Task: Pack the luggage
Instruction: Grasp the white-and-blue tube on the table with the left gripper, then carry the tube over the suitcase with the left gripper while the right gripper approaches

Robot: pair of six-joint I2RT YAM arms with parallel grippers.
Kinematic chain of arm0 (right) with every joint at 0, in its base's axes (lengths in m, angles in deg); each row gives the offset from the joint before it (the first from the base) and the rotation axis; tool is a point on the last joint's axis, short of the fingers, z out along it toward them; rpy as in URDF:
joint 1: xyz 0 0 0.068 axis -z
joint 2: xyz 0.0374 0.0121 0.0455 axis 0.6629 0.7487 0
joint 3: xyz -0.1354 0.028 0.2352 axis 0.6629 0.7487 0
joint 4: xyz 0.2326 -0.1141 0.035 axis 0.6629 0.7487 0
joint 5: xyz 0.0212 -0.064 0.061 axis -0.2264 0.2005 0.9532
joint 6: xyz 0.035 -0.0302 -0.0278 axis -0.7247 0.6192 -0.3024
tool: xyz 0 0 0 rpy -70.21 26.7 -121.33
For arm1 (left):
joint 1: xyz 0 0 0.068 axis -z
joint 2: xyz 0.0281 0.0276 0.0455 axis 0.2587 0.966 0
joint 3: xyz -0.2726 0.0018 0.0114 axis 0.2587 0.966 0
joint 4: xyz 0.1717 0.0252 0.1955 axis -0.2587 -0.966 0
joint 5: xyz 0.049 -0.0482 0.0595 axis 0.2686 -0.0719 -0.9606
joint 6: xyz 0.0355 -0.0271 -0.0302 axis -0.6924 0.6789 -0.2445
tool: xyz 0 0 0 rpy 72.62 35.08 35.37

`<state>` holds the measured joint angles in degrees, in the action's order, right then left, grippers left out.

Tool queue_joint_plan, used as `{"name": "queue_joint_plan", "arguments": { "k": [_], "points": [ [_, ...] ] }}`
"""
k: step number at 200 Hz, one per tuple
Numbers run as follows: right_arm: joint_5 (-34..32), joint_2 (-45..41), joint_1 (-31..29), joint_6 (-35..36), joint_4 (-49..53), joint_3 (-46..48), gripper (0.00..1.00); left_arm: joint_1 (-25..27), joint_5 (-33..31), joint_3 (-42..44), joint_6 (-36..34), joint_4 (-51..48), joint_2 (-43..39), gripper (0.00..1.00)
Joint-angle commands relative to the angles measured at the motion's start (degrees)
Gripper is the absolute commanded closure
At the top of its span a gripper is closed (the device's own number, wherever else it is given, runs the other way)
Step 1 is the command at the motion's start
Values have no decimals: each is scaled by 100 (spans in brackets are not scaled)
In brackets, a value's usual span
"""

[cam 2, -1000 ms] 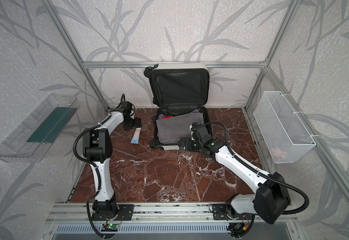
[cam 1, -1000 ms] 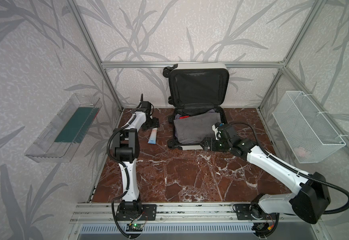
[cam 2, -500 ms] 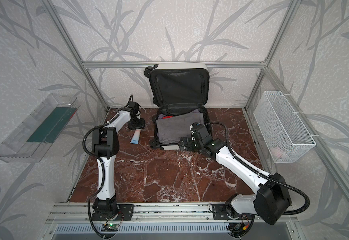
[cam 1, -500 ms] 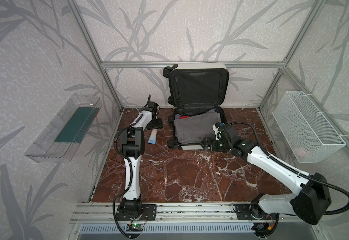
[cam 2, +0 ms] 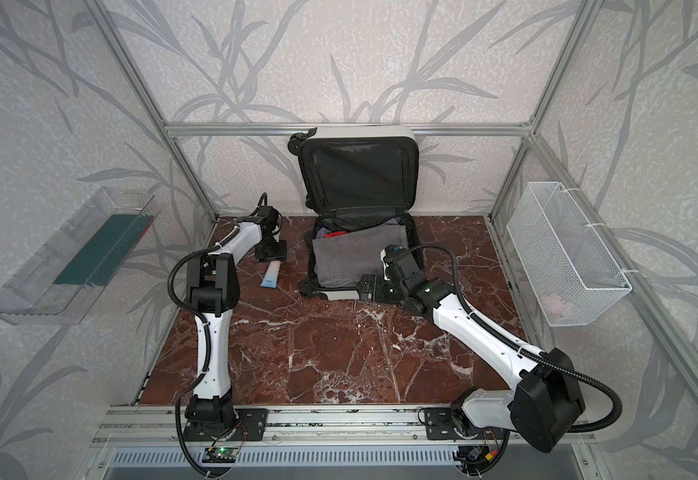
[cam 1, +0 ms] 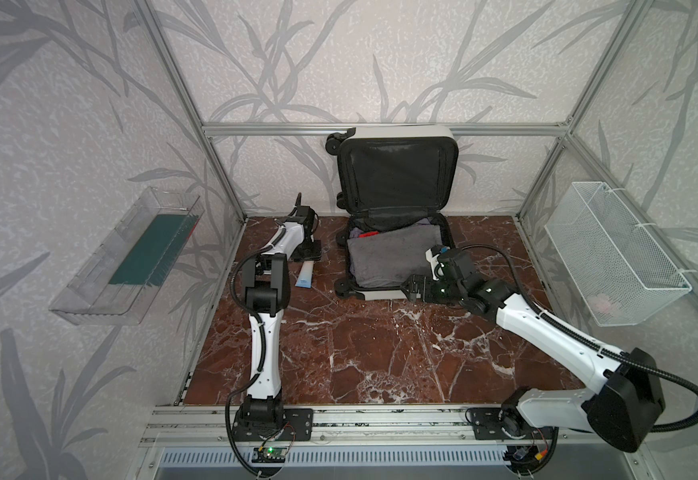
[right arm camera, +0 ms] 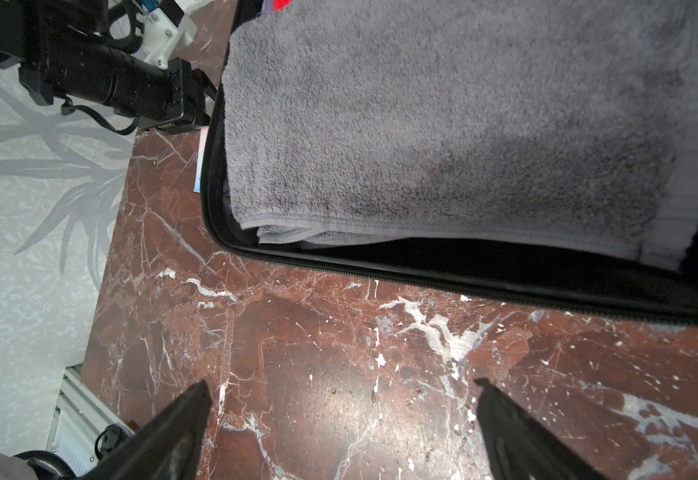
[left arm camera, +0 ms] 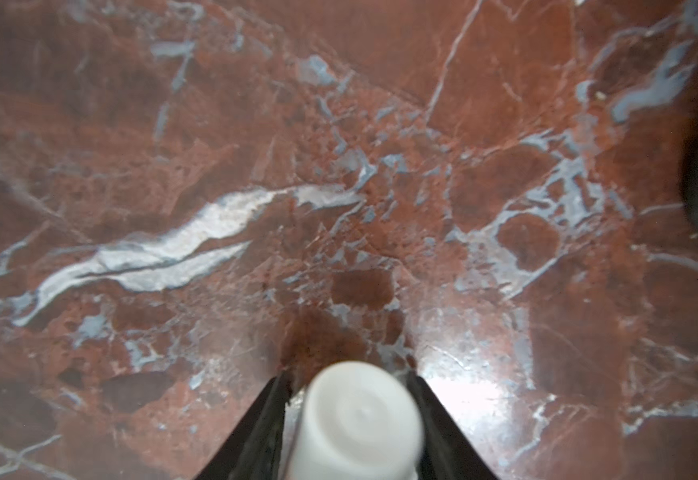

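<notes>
The left end effector (cam 2: 271,253) seems to touch the tube (cam 2: 269,278) beside the open luggage (cam 2: 357,178).

Grey leaf-print walls (cam 1: 339,62), red marble floor (cam 1: 380,353) (white veins), alu frame (cam 1: 264,129).

A clear plastic bin (cam 1: 89,301) is mounted on the left wall, and a dark green flat item (cam 1: 147,253) is held inside it. A white wire mesh basket (cam 1: 629,232) is hung on the right wall, with something pale pink (cam 1: 600,303) seen in it. A white-and-blue tube (cam 1: 304,275) is laid on the red marble worktop (cam 1: 380,353).
</notes>
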<state>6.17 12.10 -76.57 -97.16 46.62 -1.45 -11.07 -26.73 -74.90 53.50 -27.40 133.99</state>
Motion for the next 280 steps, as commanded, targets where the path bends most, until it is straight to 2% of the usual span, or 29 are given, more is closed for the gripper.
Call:
{"name": "queue_joint_plan", "arguments": {
  "k": [1, 39, 80, 90, 121, 157, 190, 230, 280],
  "points": [
    [66, -42, -28, -50, -145, 29, 1, 8, 10, 154, -163, -168, -122, 60],
    [493, -119, -28, 50, -506, 165, 0, -6, 302, 134, -209, -177, -256, 82],
    [964, -56, -20, 413, -969, 193, 3, -19, 949, 274, 185, 41, -1163, 85],
    [1069, 25, -20, 513, -1067, 153, 4, -7, 1213, 491, 434, 272, -1497, 89],
    [1448, 364, 40, 702, -1221, -94, 9, 46, 1969, 1539, 1402, 1378, -2671, 91],
    [1745, 629, 218, 764, -1553, -301, 14, 252, 2312, 2852, 3149, 2994, -3755, 90],
    [2247, 711, 499, 612, -2293, -278, 21, 872, 1735, 3496, 4511, 4024, -4191, 90],
    [2560, 831, 702, 490, -2638, -359, 23, 1680, 883, 3422, 5521, 4453, -3965, 90],
    [2783, 1032, 900, 218, -3107, -347, 29, 2196, -63, 3348, 6466, 4663, -3738, 91]
  ]
}}
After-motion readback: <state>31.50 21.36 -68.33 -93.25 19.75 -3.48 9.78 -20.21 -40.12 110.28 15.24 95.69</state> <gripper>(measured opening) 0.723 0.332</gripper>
